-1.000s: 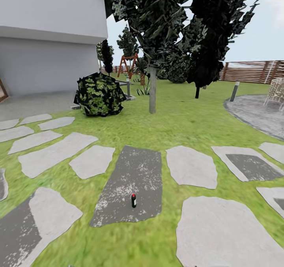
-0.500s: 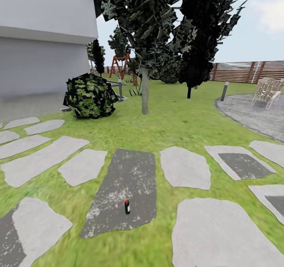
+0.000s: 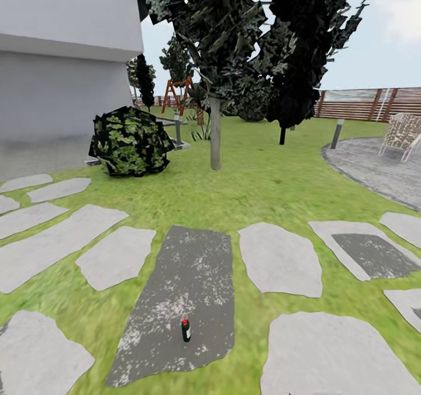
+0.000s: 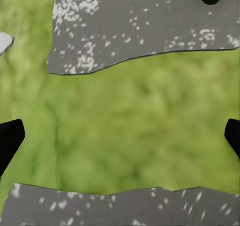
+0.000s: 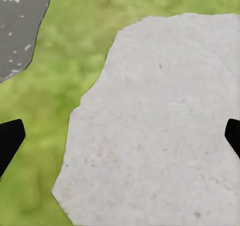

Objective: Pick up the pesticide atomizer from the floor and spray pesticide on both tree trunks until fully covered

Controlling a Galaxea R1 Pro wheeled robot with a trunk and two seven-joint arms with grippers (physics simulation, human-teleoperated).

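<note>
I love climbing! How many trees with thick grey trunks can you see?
1: the tree stands on the grass beyond the stepping stones, right of the bush. Leaves may hide another.

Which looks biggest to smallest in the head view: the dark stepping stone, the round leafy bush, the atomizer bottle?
As they look there:
1. dark stepping stone, though its nearness to the camera inflates it
2. round leafy bush, farther off, so its true size against the stone is unsure
3. atomizer bottle, clearly smallest
</note>
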